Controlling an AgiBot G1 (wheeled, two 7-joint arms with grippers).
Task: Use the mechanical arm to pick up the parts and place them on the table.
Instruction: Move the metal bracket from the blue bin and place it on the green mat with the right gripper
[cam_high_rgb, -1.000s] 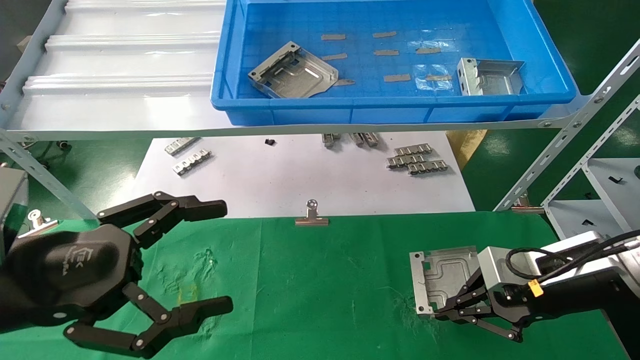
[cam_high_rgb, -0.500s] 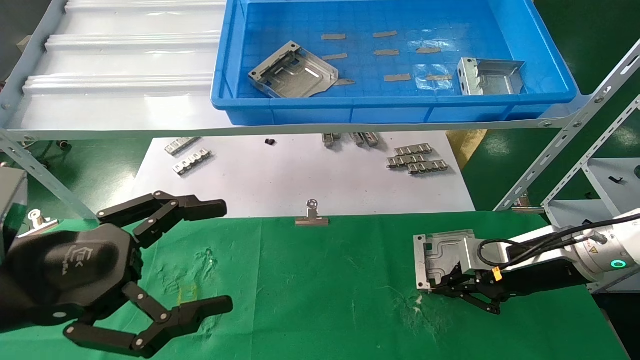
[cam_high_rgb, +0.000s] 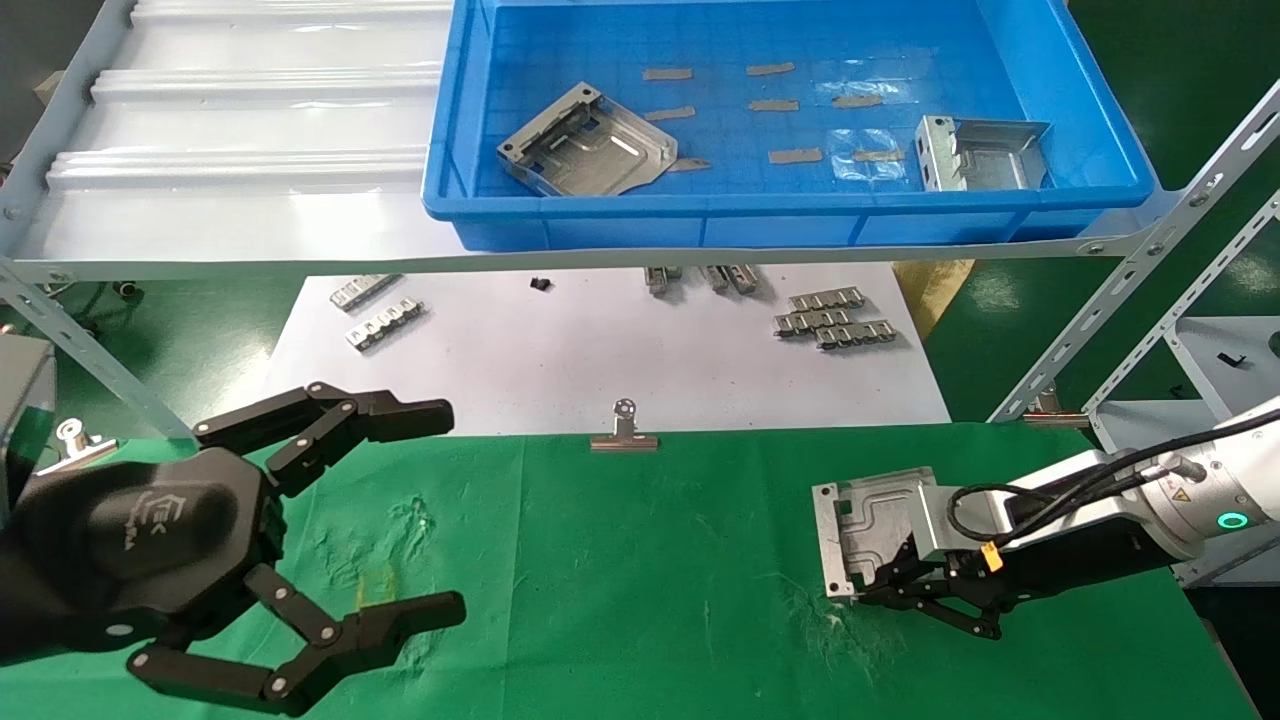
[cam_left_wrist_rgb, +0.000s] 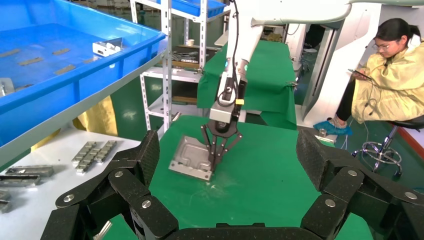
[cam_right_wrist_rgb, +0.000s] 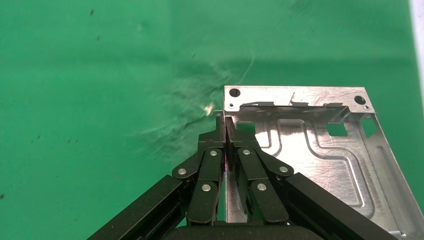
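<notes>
my right gripper (cam_high_rgb: 868, 588) pinches a part's (cam_high_rgb: 872, 522) edge over open table (cam_high_rgb: 640, 560); left gripper (cam_high_rgb: 425, 515) spread; bin (cam_high_rgb: 780, 215) holds two parts.

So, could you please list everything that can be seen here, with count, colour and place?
Metal plates: 3, silver; one at the green table's right side, clamped by its edge; two in the blue bin.
Blue bin: 1, blue; on the shelf.
Shelf: 1, pale grey; above the white sheet.
White sheet: 1, white; beyond the table.
Ridged metal strips: several, grey; on the white sheet.
Binder clips: 3, silver; at the table's far edge.
Green table: 1, green cloth.
Seated person: 1, yellow coat; background of the left wrist view.
Left gripper: black, open, over the table's left side.
Right gripper: black, shut on the plate's edge.
</notes>
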